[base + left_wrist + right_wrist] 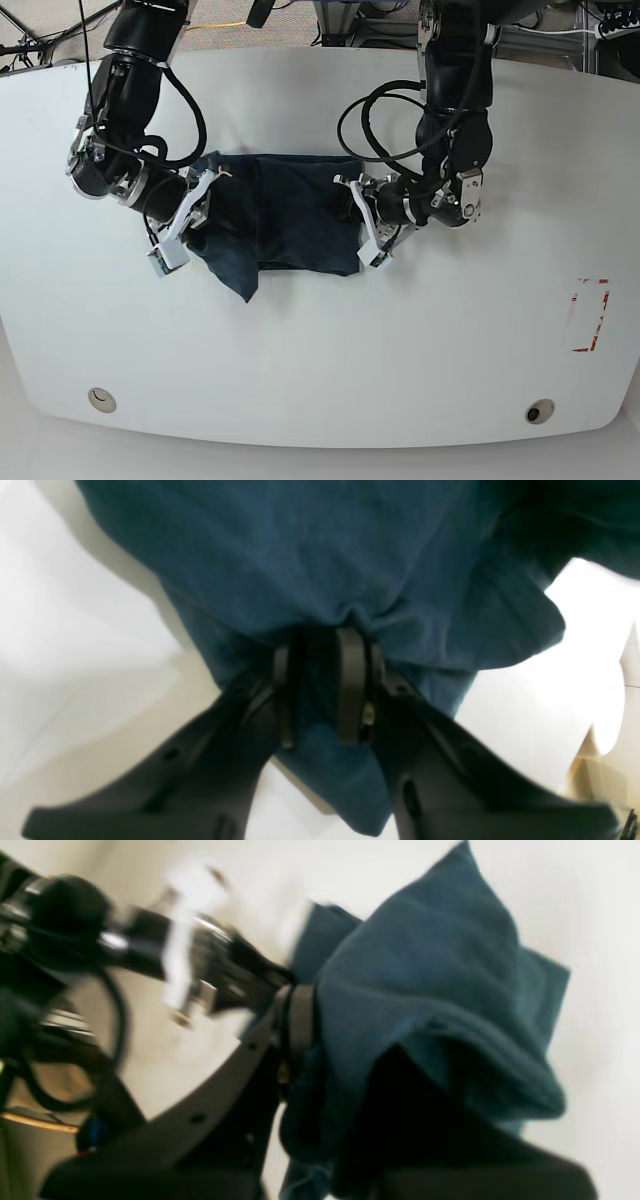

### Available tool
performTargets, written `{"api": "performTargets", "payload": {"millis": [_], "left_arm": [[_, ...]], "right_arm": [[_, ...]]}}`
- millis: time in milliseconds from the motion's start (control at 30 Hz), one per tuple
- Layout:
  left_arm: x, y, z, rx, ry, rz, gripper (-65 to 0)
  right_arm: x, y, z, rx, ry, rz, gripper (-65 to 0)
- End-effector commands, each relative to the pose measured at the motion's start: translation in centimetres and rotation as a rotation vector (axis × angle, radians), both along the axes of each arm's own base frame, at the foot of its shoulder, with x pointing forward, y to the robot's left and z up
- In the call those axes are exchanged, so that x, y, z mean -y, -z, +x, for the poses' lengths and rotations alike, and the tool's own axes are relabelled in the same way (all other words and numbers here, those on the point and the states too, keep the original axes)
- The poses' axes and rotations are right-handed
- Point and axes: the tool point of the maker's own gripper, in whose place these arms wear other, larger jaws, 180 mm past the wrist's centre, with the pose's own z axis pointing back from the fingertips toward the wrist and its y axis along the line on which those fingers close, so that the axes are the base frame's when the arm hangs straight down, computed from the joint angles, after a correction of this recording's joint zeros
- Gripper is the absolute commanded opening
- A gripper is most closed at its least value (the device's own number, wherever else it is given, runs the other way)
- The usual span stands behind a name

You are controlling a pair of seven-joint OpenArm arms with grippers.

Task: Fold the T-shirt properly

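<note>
Tabletop (320,360), white, bears T-shirt (290,225) pinched by left end effector (320,680) and right end effector (295,1030).

T-shirt (285,222) on the table (420,350) just left of centre, right gripper (205,205) at its nine o'clock edge, left gripper (358,215) at its three o'clock edge, one corner seemingly trailing toward seven o'clock, a marked rectangle (588,314) far off at four o'clock
</note>
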Motion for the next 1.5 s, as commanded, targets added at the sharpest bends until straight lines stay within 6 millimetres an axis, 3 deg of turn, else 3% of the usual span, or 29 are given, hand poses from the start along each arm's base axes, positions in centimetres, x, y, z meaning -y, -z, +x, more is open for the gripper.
{"api": "performTargets", "payload": {"millis": [0, 67, 233, 567, 667, 767, 933, 1033, 1133, 1333, 1467], "left_arm": [[-0.1, 0.2, -0.1, -0.01, 0.013, 0.032, -54.9], [-0.1, 0.2, -0.1, -0.012, 0.014, 0.033, -54.9], [-0.1, 0.1, -0.1, -0.009, 0.013, 0.032, -54.9], [-0.2, 0.2, 0.0, -0.011, 0.009, 0.031, -54.9], [-0.2, 0.2, 0.0, -0.01, 0.008, 0.03, -54.9], [-0.2, 0.2, 0.0, -0.01, 0.009, 0.031, -54.9], [-0.2, 0.1, 0.0, -0.008, 0.009, 0.032, -54.9], [-0.3, 0.2, 0.0, -0.008, 0.009, 0.034, -54.9], [-0.3, 0.0, 0.2, -0.004, 0.011, 0.03, -54.9], [0.2, -0.7, 0.4, 0.028, 0.033, 0.011, -54.7], [0.8, -3.0, 1.7, 0.107, -0.01, -0.136, -54.7]], "right_arm": [[-0.9, -1.3, 0.5, 0.044, -0.004, 0.051, -65.0], [-2.3, -1.1, 0.4, 0.034, -0.028, 0.076, -65.0], [-3.6, 0.2, 0.6, -0.001, -0.024, 0.061, -65.0], [-5.2, 0.0, 1.4, 0.009, -0.033, 0.111, -64.7], [-5.2, 0.7, 2.0, -0.019, -0.026, 0.131, -58.7], [-5.2, 1.1, 2.5, -0.029, -0.012, 0.159, -46.0], [-5.1, 1.3, 2.7, -0.028, -0.001, 0.175, -16.6], [-5.1, 1.3, 2.7, -0.028, -0.001, 0.174, -4.4], [-5.0, 1.3, 2.6, -0.028, 0.0, 0.171, -3.2], [-2.8, 0.4, 1.8, 0.026, 0.005, 0.086, -4.4], [-1.4, 0.8, 1.1, 0.024, 0.002, 0.027, -4.4]]}}
